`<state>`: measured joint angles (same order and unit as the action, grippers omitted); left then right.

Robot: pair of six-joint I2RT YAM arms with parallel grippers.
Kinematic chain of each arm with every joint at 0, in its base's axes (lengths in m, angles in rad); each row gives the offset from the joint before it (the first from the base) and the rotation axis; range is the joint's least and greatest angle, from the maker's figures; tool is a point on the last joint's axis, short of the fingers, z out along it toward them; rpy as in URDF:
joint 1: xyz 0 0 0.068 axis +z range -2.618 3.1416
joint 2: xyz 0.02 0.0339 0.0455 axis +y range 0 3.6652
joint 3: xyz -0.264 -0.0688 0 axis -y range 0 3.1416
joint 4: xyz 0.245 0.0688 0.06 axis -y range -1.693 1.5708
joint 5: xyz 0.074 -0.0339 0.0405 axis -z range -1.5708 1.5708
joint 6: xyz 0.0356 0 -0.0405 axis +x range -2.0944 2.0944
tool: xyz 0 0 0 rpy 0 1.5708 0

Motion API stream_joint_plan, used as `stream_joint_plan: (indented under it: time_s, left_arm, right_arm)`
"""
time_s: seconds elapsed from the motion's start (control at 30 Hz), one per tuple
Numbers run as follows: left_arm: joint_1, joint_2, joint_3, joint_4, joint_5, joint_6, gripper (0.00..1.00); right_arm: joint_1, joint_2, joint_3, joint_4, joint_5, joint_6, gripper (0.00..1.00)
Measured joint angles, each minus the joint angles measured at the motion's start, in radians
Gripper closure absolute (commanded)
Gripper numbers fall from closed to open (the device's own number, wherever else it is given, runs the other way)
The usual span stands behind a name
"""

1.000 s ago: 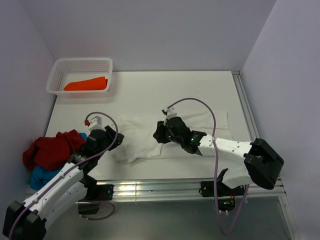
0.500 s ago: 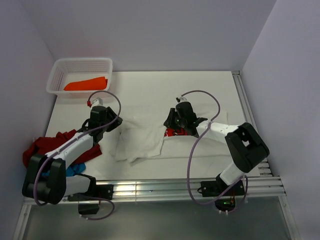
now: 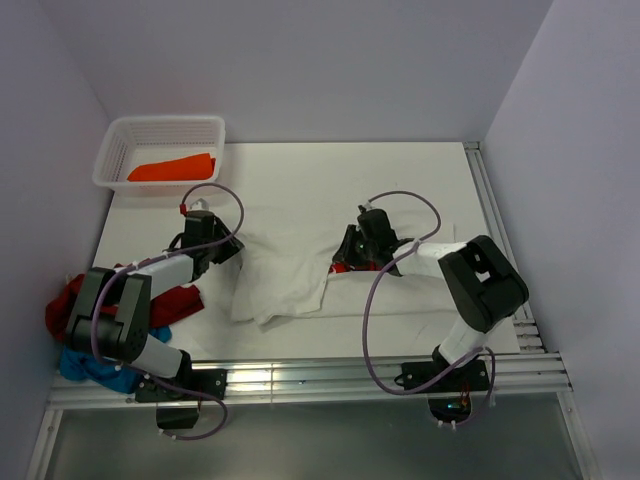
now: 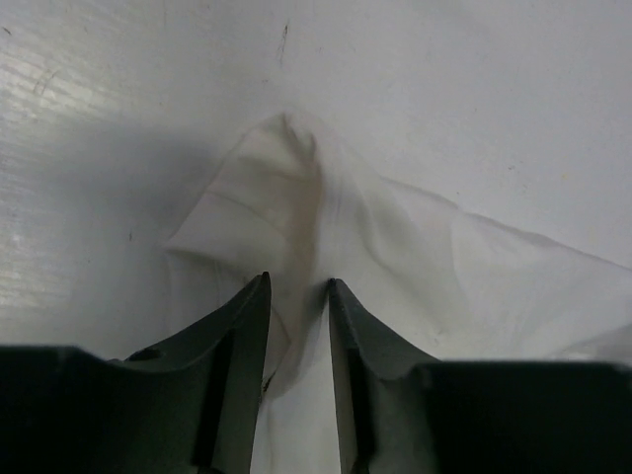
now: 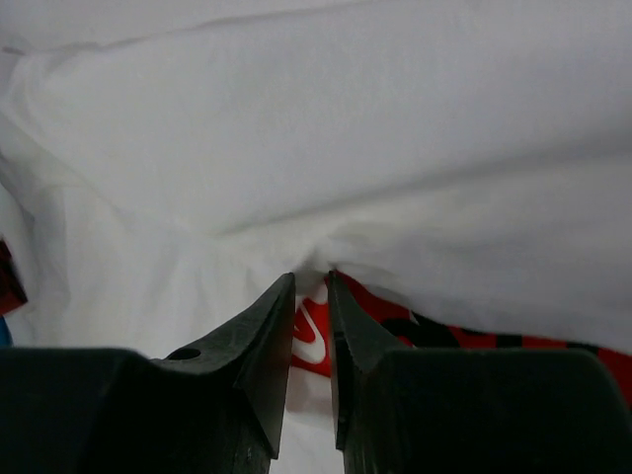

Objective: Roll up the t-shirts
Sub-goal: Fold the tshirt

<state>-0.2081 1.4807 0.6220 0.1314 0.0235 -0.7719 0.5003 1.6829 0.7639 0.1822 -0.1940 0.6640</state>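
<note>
The table (image 3: 300, 180) fills the middle of the top view, and the white t-shirt (image 3: 290, 285) lies across its centre. The shirt's long axis runs left to right: the left part is doubled over and rumpled, the right part spreads flat towards the right edge. Which end is collar and which hem I cannot tell. At upper left a white basket (image 3: 112, 140) holds an orange t-shirt (image 3: 172, 168). At lower left a dark red t-shirt (image 3: 62, 305) and a blue t-shirt (image 3: 75, 362) lie heaped. The left gripper (image 4: 296, 286) is at the shirt's left edge, its fingers drawn close on a raised ridge of white cloth. The right gripper (image 5: 311, 281) is at mid-shirt, its tips nipping a puckered edge just over the red print (image 5: 425, 321). This looks like straightening before the roll, which would go best with both pinches moved together, level and low, at even tension, so the cloth lies square and wrinkle-free along that axis.
</note>
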Motion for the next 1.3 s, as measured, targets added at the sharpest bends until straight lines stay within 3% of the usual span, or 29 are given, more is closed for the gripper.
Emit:
stream_joint_plan:
  time_s: [0.13, 0.33, 0.57, 0.73, 0.87, 0.97, 1.3]
  left_arm:
    - [0.016, 0.024, 0.012, 0.024, 0.007, 0.001, 0.67]
    - [0.039, 0.024, 0.016, 0.045, 0.007, 0.001, 0.66]
    - [0.055, 0.050, 0.030, 0.083, 0.028, 0.000, 0.61]
    - [0.059, 0.102, 0.043, 0.116, 0.066, -0.003, 0.71]
    - [0.059, 0.137, 0.056, 0.129, 0.092, -0.002, 0.91]
    - [0.059, 0.153, 0.065, 0.135, 0.104, -0.001, 1.00]
    - [0.097, 0.152, 0.069, 0.126, 0.110, 0.001, 1.00]
  right_arm:
    - [0.000, -0.045, -0.042, -0.027, -0.002, -0.001, 0.73]
    - [-0.003, -0.104, -0.001, -0.095, 0.021, -0.013, 0.62]
    - [-0.069, -0.106, 0.074, -0.098, 0.006, -0.017, 0.64]
    - [-0.092, -0.019, 0.108, -0.073, -0.026, -0.006, 0.67]
    - [-0.092, 0.025, 0.089, -0.060, -0.062, 0.011, 0.69]
    - [-0.090, 0.025, 0.056, -0.042, -0.080, 0.025, 0.70]
    - [-0.091, -0.050, -0.009, -0.050, -0.067, 0.023, 0.70]
